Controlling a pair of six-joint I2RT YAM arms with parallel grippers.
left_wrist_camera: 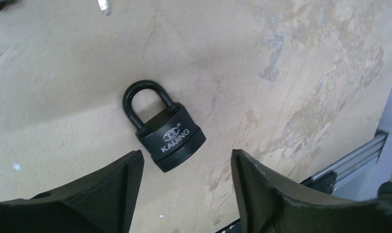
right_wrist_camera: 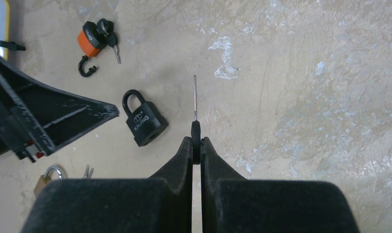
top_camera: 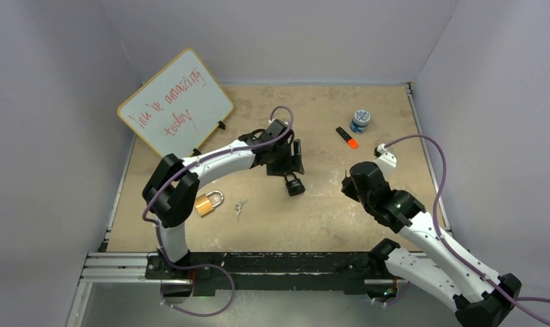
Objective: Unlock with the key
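Observation:
A black padlock [top_camera: 294,184] lies flat in the middle of the table, its shackle closed. My left gripper [top_camera: 290,167] is open just above it. In the left wrist view the padlock [left_wrist_camera: 164,133] lies just beyond the fingertips, nearer the left finger, and the left gripper [left_wrist_camera: 186,153] holds nothing. My right gripper [top_camera: 347,180] hovers to the right of the padlock. In the right wrist view the right gripper [right_wrist_camera: 196,141] is shut on the black head of a key [right_wrist_camera: 195,104]. The key's blade points forward, and the padlock [right_wrist_camera: 144,119] lies to its left, apart from it.
A brass padlock [top_camera: 207,202] and loose keys [top_camera: 240,206] lie left of centre. An orange padlock with keys [right_wrist_camera: 92,39] lies further off. A whiteboard [top_camera: 175,102] leans at the back left. An orange-and-black object [top_camera: 347,137] and a small jar [top_camera: 360,120] stand at the back right.

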